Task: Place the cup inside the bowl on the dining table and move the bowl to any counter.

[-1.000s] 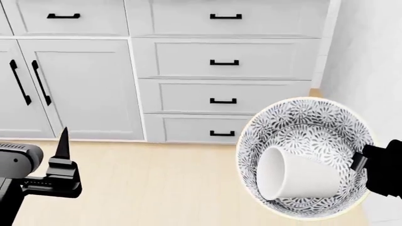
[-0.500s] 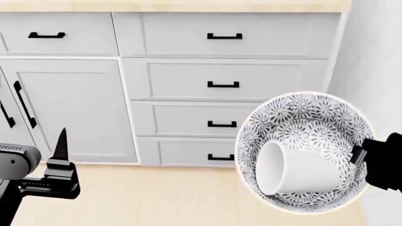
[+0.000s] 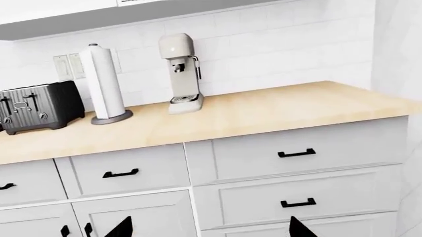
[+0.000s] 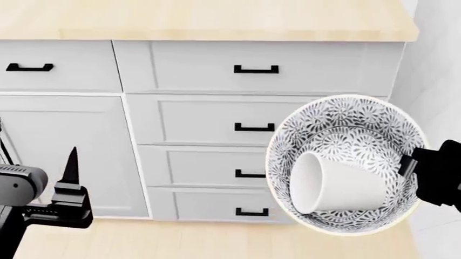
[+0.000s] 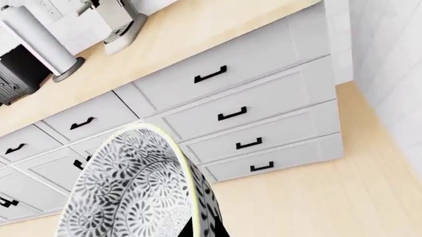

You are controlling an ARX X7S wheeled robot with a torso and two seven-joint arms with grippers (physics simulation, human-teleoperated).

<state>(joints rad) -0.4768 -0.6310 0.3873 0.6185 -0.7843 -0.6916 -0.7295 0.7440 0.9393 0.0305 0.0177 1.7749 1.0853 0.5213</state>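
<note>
White drawers and the tan counter (image 4: 209, 19) lie ahead. Right gripper (image 4: 414, 172) pinches the patterned bowl (image 4: 346, 129) by its rim; the cup (image 4: 331, 186) lies loose inside, likely to roll. Left gripper (image 4: 70, 178) hangs empty, spread.

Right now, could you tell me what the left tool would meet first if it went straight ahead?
Probably the white drawer fronts under the counter; nothing shows between them and the left tool, though depth is unclear.

The bowl (image 4: 344, 164), patterned in black-and-white leaves with a pale yellow-green rim, hung at the lower right of the head view, tilted toward the camera in front of the drawers. The plain white cup (image 4: 330, 186) lay on its side inside it. The tan wood counter (image 4: 209, 19) ran across the top.
</note>
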